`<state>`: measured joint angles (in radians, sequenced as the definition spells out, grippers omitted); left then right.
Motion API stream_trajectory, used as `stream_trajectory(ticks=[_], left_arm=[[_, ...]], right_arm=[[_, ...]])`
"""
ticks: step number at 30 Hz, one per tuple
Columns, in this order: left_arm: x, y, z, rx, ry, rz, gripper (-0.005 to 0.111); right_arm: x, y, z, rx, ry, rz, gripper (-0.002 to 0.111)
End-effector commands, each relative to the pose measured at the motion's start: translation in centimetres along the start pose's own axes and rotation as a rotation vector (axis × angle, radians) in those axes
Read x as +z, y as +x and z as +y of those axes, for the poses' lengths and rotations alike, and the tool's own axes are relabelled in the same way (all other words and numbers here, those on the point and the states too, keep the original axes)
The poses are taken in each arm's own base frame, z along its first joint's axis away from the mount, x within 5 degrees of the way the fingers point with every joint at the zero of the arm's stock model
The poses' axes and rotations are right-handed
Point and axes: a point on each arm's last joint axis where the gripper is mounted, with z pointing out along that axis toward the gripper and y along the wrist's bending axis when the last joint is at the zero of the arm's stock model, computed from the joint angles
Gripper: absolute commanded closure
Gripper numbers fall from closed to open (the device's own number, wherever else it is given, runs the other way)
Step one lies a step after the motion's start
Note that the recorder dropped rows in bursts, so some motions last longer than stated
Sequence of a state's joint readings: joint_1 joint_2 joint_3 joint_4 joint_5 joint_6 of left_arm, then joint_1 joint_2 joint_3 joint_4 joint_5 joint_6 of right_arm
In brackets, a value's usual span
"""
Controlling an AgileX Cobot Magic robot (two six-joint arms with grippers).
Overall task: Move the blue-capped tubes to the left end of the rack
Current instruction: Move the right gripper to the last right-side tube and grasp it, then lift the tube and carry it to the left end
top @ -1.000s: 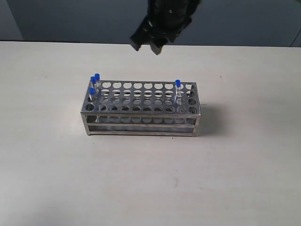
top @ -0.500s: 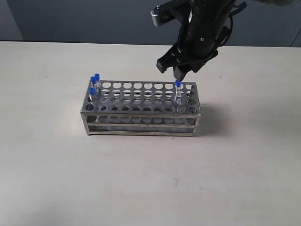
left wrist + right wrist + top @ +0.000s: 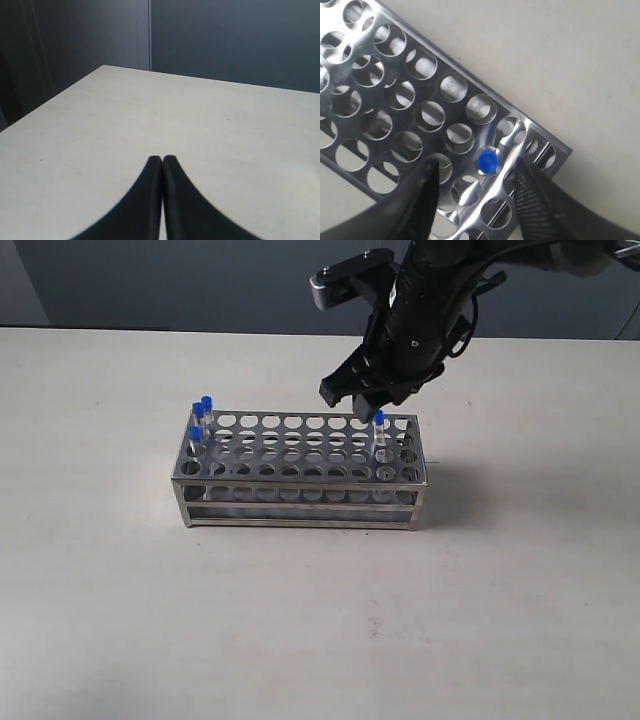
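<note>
Fingers (image 3: pixel 529 200) of right gripper (image 3: pixel 348 406) spread wide, empty, just over lone blue-capped tube (image 3: pixel 379 432) at rack's (image 3: pixel 300 495) right end. Other three tubes (image 3: pixel 199 420) stand at left end; left gripper (image 3: pixel 162 161) pinched together, empty.

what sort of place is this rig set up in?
Probably a lab-style test bench: a shiny steel test-tube rack with thin clear blue-capped tubes, on a pale tabletop before a plain dark wall.

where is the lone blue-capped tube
In the exterior view the lone tube stands near the right end of the rack, below the open right gripper.
</note>
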<state>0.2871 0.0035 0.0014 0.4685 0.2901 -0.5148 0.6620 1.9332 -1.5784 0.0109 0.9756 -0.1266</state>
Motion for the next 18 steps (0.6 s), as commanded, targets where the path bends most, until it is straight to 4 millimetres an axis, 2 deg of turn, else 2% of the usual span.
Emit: stream_trajectory(ticks=[1, 7, 10, 11, 13, 16, 18], left_arm=[[0.0, 0.0, 0.0, -0.002, 0.001, -0.004, 0.106], [0.0, 0.0, 0.0, -0.002, 0.001, -0.004, 0.106], [0.0, 0.0, 0.0, -0.002, 0.001, -0.004, 0.106], [0.0, 0.0, 0.0, -0.002, 0.001, -0.004, 0.106], [0.0, 0.0, 0.0, -0.002, 0.001, -0.004, 0.106], [0.0, 0.0, 0.0, -0.002, 0.001, -0.004, 0.106], [0.0, 0.0, 0.0, -0.002, 0.001, -0.004, 0.106]], right_arm=[[2.0, 0.1, -0.3, -0.009, 0.007, 0.024, 0.062], [3.8, 0.3, -0.3, -0.009, 0.002, 0.069, 0.063], [3.8, 0.3, -0.3, -0.009, 0.002, 0.065, 0.081], [3.8, 0.2, -0.3, -0.009, 0.003, 0.061, 0.093], [3.8, 0.2, -0.3, -0.009, 0.003, 0.059, 0.109], [3.6, 0.3, -0.3, -0.009, 0.001, 0.069, 0.107], [2.4, 0.3, -0.2, -0.011, 0.003, 0.05, 0.107]])
